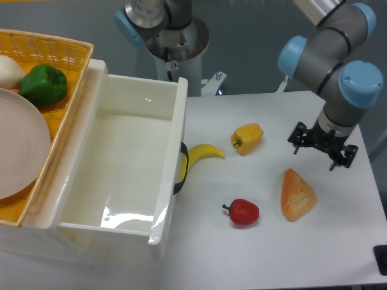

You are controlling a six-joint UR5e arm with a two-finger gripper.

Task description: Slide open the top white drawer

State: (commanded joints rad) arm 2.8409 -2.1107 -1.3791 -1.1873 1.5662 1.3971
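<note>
The top white drawer (130, 163) is standing pulled out, its tray bare. The pincer (322, 150) is hanging with fingers spread, gripping nothing, above the counter (272, 254) near the bread (297, 194).

Bright, even light from overhead fills the frame, with soft, faint shadows. Glare streaks the glossy floor of the top white drawer (130, 175) at lower left. Focus looks slightly soft throughout.

The top white drawer (130, 163), a glossy cream-white tray with deep walls, stands slid well out of its cabinet on the left, its wide interior open to view and holding nothing, its front panel with one curved black handle (181, 168) facing right.
</note>
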